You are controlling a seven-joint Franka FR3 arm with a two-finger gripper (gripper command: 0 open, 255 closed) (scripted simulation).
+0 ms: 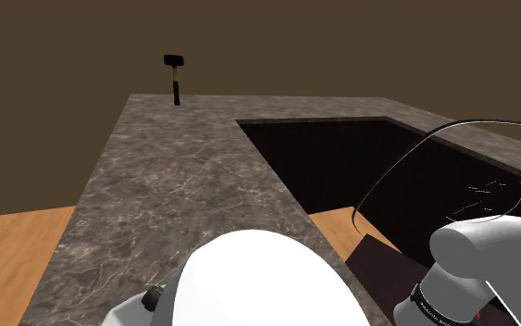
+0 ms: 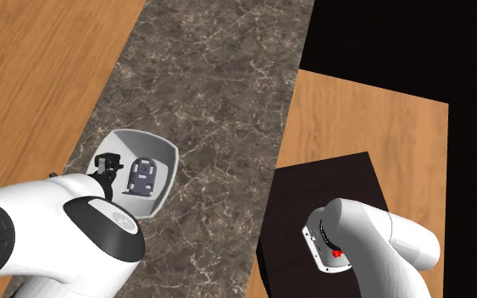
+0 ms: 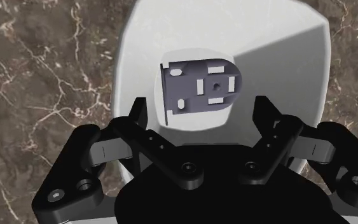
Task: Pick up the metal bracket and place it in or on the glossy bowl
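End effector (image 3: 201, 107) wide open above grey bracket (image 3: 199, 88) lying in white bowl (image 3: 285, 63); hammer (image 1: 174, 74) stands upright far along the counter (image 1: 175, 185)

shoulder view: we sit low behind the arm (image 1: 258, 282), which is very near the lens, and face along the marbled counter (image 1: 175, 176) towards a hammer (image 1: 174, 76) at its far end.
second exterior view: we look almost straight down from above, at middle range, on the counter, the arm and the white bowl (image 2: 156, 151).
wrist view: we sit close over the bowl, facing down into it at the grey bracket (image 3: 199, 89).
shared: we get the counter in all three; the bowl and bracket in second exterior and wrist.
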